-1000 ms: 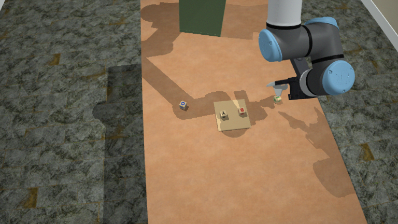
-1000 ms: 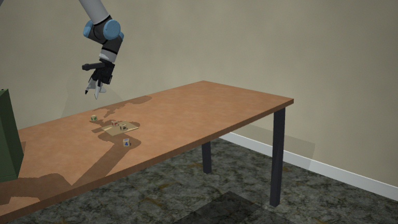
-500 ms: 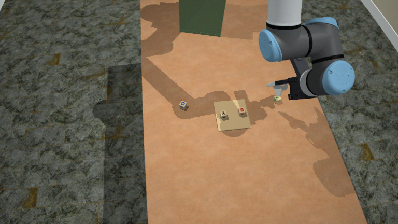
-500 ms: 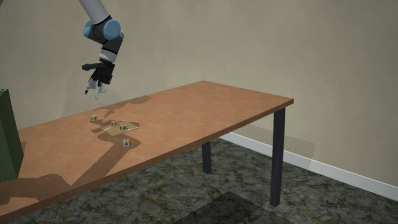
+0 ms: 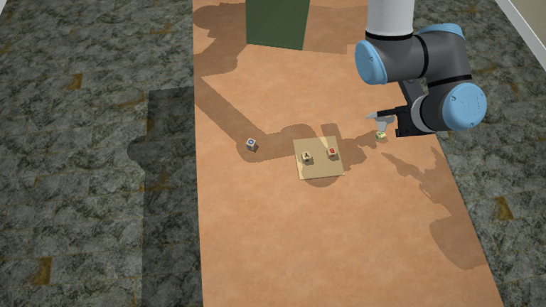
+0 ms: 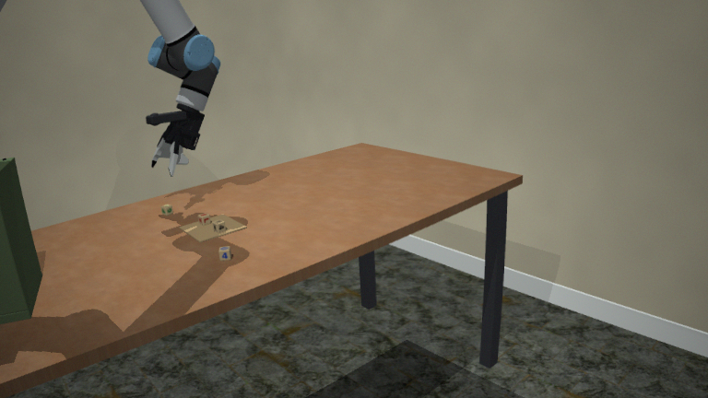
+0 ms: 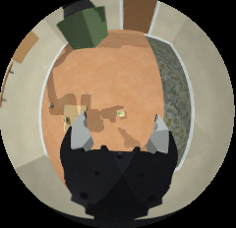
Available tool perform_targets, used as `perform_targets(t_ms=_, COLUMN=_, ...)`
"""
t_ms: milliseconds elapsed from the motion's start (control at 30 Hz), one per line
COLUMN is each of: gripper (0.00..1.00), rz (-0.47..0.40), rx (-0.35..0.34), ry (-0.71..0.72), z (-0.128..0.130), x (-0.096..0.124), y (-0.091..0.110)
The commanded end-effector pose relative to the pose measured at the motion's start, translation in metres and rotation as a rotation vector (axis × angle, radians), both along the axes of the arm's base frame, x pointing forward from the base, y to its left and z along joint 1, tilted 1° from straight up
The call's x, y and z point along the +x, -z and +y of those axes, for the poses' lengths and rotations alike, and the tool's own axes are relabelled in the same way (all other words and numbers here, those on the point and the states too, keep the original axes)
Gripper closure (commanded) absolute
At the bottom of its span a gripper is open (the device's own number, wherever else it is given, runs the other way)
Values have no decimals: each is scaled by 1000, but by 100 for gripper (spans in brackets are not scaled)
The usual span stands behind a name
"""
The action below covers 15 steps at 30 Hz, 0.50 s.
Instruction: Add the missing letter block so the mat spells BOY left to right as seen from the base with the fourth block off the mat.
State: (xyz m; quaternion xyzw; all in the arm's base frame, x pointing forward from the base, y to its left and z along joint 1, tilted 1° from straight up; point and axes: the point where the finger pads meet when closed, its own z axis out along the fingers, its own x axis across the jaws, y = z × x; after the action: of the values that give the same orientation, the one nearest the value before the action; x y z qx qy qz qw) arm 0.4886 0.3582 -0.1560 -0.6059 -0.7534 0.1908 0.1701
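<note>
While the gripper [image 6: 164, 165] hangs high above the green-marked block [image 5: 380, 135] near the table's [image 6: 418, 185] edge, fingers spread and holding nothing, the mat [image 5: 322, 168] carries the Y block [image 5: 306, 156] and B block [image 5: 332, 152]; the O block [image 5: 251, 143] sits well apart, off the mat.

On the wooden table [image 5: 281, 227] lies a square tan mat [image 5: 322, 168] carrying two lettered cubes, the Y block [image 5: 306, 156] and the B block [image 5: 332, 152], apart from each other. Off the mat, the O block [image 5: 251, 143] sits beyond the Y's side, the green-marked block [image 5: 379, 135] beyond the B's. The green pedestal box [image 5: 277, 13] stands at the table's far end.
</note>
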Motion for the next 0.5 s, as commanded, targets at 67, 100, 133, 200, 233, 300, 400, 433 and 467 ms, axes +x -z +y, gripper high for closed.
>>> perform_targets(t_ms=67, gripper=0, rz=-1, rx=1, ry=0, z=0, x=1, y=-1)
perform_targets(t_ms=100, gripper=0, rz=-1, rx=1, ry=0, z=0, x=1, y=-1)
perform_targets(t_ms=133, gripper=0, rz=-1, rx=1, ry=0, z=0, x=1, y=-1)
perform_targets(t_ms=200, gripper=0, rz=-1, rx=1, ry=0, z=0, x=1, y=-1)
perform_targets(t_ms=233, gripper=0, rz=-1, rx=1, ry=0, z=0, x=1, y=-1)
perform_targets(t_ms=300, gripper=0, rz=-2, rx=1, ry=0, z=-9, x=6, y=0)
perform_targets(t_ms=400, gripper=0, rz=-3, rx=1, ry=0, z=-32, x=20, y=0)
perform_targets(t_ms=433, gripper=0, rz=-3, rx=1, ry=0, z=-32, x=20, y=0)
perform_targets(t_ms=467, gripper=0, rz=-4, rx=1, ry=0, z=-49, x=30, y=0)
